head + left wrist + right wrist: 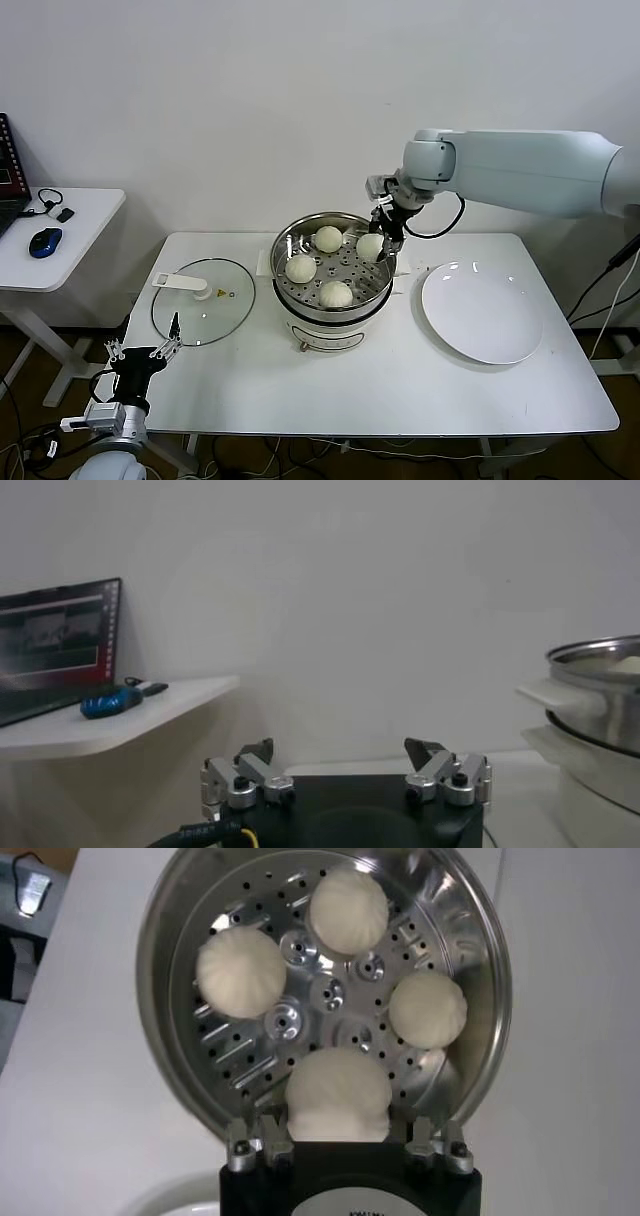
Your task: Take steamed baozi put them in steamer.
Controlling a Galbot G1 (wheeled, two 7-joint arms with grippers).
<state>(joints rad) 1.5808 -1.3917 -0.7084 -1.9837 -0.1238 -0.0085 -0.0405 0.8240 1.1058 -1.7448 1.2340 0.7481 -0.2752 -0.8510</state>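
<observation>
The steel steamer [283, 250] stands mid-table on its white base. Three cream-white baozi lie on its perforated tray: back [328, 238], left [300, 268] and front. My right gripper [385, 238] reaches down inside the steamer's back right rim. In the right wrist view its fingers [268, 1138] press both sides of a fourth baozi [338, 1093], which is still above the tray [330, 993]. My left gripper [143, 353] is open and empty, parked low beyond the table's left front corner.
A glass lid [205, 298] with a white handle lies left of the steamer. A wide white plate [483, 311] lies to its right. A side table [70, 235] with a blue mouse stands at the far left.
</observation>
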